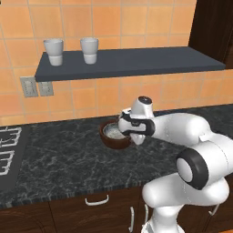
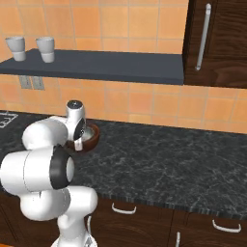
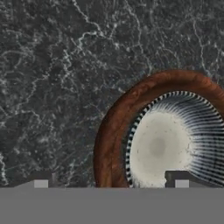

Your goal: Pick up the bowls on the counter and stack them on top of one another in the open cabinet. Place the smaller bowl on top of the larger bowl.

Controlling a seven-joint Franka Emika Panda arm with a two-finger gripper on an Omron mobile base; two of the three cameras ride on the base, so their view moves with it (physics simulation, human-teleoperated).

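Hand view frames the end effector (image 3: 111, 179) from above, its two finger tips spread wide apart and clamped on nothing, one tip over the bare worktop (image 3: 52, 87) and the other over the pale inside of the smaller bowl (image 3: 175, 140). Directly below it, the smaller bowl is seen nested inside the larger bowl (image 3: 114, 131), and both are resting on the worktop rather than on the open cabinet (image 1: 132, 63), which is mounted well above the end effector on the tiled wall. The larger bowl is round, deep and reddish-brown with a smooth wood grain; it is judged stiff, fairly light and somewhat slick on its curved outside. The smaller bowl is shallow, pale grey and speckled, with fine dark ribs fanning round its inner wall; it is judged hard and possibly chippable, and loose enough to slide if the pair is tilted. A hold across the brown rim wall, one finger inside and one outside, is judged the likeliest grip. Two white cups (image 1: 53, 51) are set on the shelf's far end.
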